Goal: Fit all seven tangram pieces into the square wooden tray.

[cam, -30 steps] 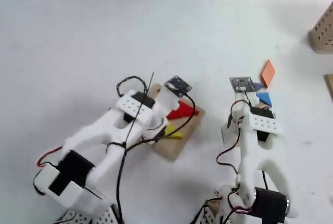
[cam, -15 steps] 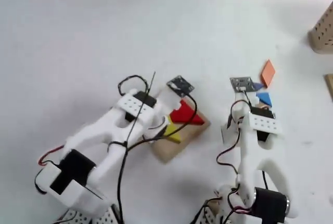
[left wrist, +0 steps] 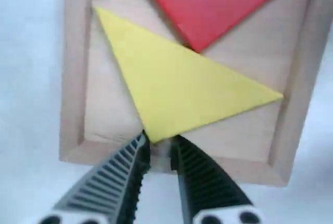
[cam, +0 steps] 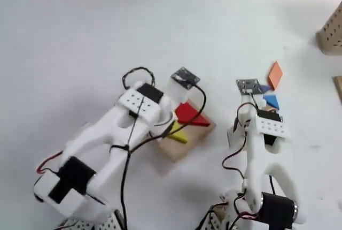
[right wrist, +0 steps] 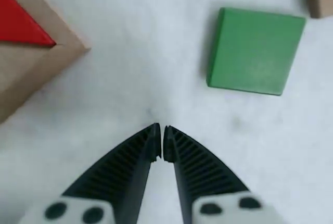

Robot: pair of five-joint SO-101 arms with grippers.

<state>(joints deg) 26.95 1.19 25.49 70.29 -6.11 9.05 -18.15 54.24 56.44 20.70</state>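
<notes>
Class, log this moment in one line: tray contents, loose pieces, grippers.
tray: red piece, yellow triangle | loose: green square, orange piece, blue piece | left gripper: slightly open | right gripper: shut, empty

red piece (left wrist: 208,5) partly off-frame

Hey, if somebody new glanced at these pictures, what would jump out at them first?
Most likely the yellow triangle and the red triangle lying in the wooden tray near the middle of the table, with the left tool at the yellow one's corner. After that, the green square ahead of the right tool, apart from the tray.
</notes>
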